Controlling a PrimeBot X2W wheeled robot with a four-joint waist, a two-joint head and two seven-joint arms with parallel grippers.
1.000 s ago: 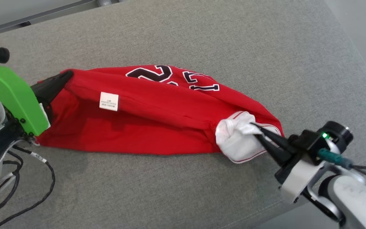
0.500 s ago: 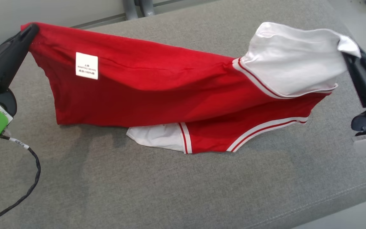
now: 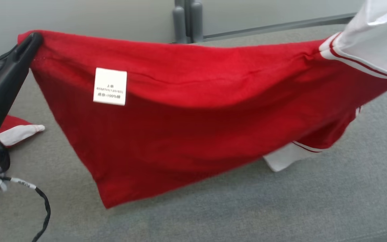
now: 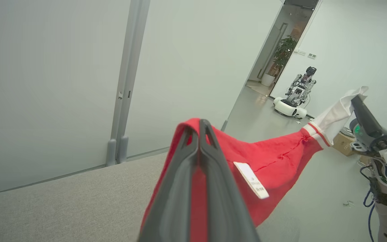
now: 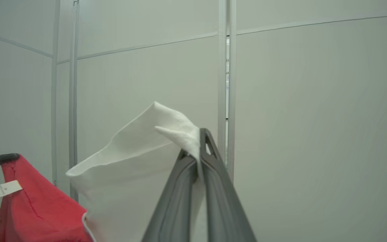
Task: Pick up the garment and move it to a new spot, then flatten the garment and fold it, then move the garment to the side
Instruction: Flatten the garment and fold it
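Note:
The red garment (image 3: 186, 121) with white sleeves hangs stretched in the air between my two grippers, right side out, its white label (image 3: 110, 86) facing me. My left gripper (image 3: 34, 38) is shut on the red hem corner at the upper left; in the left wrist view its fingers (image 4: 210, 168) pinch red cloth (image 4: 274, 164). My right gripper (image 5: 202, 134) is shut on the tip of a white sleeve (image 5: 136, 158), which leaves the head view at the upper right (image 3: 378, 43). The lower edge and another white sleeve (image 3: 286, 159) dangle just above the surface.
A grey upholstered surface (image 3: 281, 208) lies under the garment. Behind it stands a pale partition wall with grey posts (image 3: 186, 20). A black cable (image 3: 42, 201) trails at the lower left. Far off stand another robot (image 4: 296, 94) and a cardboard box (image 4: 343, 144).
Both grippers have risen and spread apart, lifting the garment off the surface, where it lay bunched a second ago. The head camera has tilted up toward the wall.

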